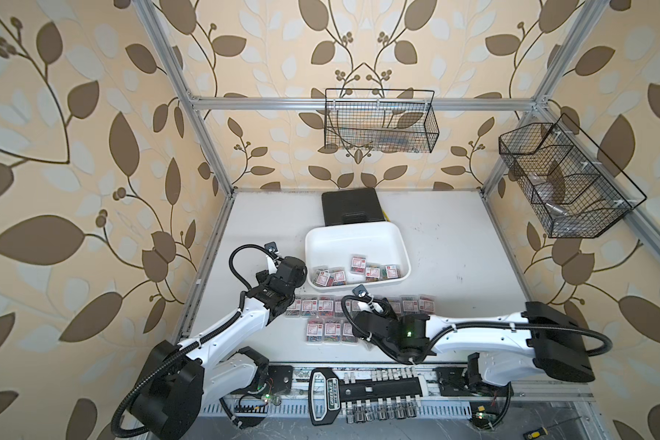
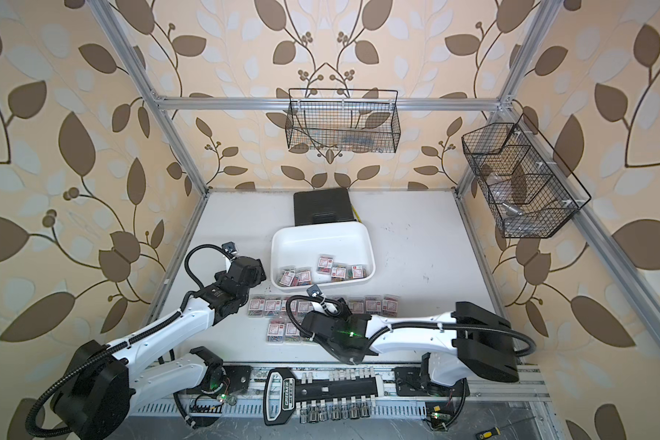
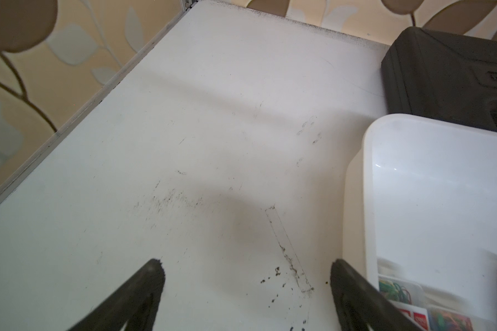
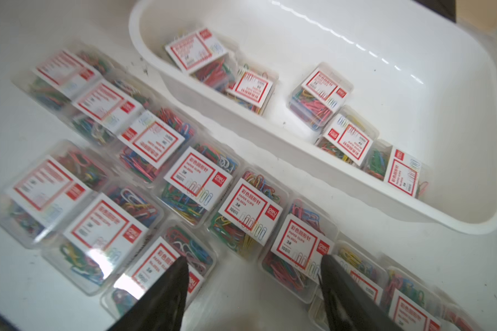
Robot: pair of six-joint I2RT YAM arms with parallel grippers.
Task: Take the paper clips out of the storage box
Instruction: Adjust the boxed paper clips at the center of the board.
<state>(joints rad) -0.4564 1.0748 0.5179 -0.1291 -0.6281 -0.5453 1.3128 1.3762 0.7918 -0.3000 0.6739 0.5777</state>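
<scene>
The white storage box (image 1: 359,244) (image 2: 321,244) sits mid-table and holds several clear boxes of paper clips (image 1: 359,263) (image 4: 320,91) along its near wall. Two rows of paper clip boxes (image 1: 330,331) (image 4: 195,177) lie on the table in front of it. In the right wrist view my right gripper (image 4: 254,262) is open over bare table, between a box of the short near row and the long row, with nothing between its fingers. My left gripper (image 3: 247,266) (image 1: 296,271) is open over bare table, just left of the storage box (image 3: 413,186), and it is empty.
A black hard case (image 1: 351,205) stands just behind the storage box. Two black wire baskets (image 1: 382,120) (image 1: 564,179) hang on the back and right walls. A socket tool rail (image 1: 359,392) and a screwdriver (image 1: 538,421) lie beyond the front edge.
</scene>
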